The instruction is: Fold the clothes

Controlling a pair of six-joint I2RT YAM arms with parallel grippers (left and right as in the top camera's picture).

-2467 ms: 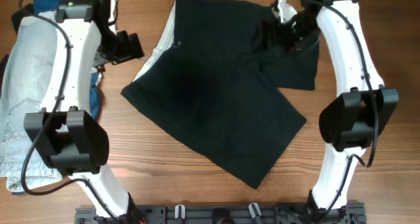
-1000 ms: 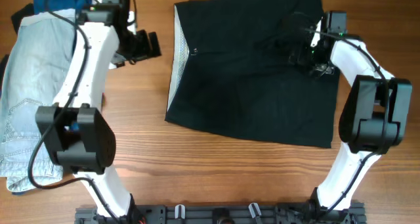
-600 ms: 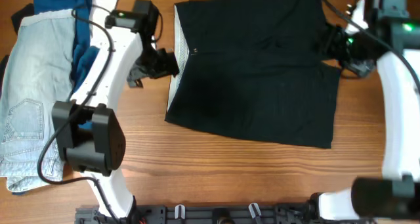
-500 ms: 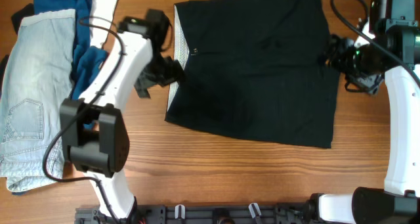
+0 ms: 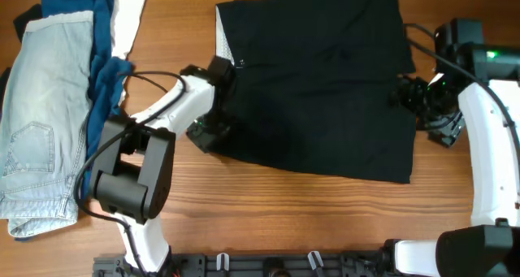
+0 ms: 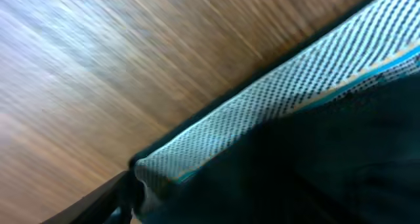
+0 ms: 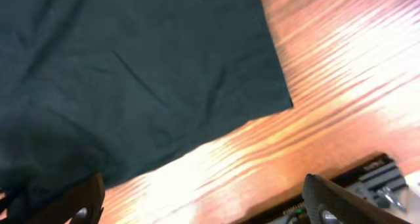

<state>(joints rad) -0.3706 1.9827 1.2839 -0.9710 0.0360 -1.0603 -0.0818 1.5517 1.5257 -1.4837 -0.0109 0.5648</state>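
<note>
The large black garment [image 5: 317,82] lies spread flat on the table, with its pale grey mesh lining [image 5: 219,37] showing along the left edge. My left gripper [image 5: 213,129] is at the garment's lower left corner. In the left wrist view the lining edge [image 6: 275,99] and black cloth [image 6: 328,178] lie across the jaws. One finger [image 6: 105,201] stands wide at the lower left and the other is hidden. My right gripper [image 5: 424,106] is open at the garment's right edge. Its jaws [image 7: 207,207] hang over bare wood beside the garment's corner [image 7: 197,86].
Faded light-blue jeans [image 5: 41,106] lie piled at the far left, with a dark-blue piece [image 5: 101,74] and a white piece [image 5: 128,17] beside them. Bare wood [image 5: 284,220] lies between the garment and the black rail [image 5: 268,265] at the front edge.
The garment went from lying askew to squared up and flat. My left gripper came from beside the pile to the garment's lower left corner. My right gripper left the top right and moved down the right edge.
</note>
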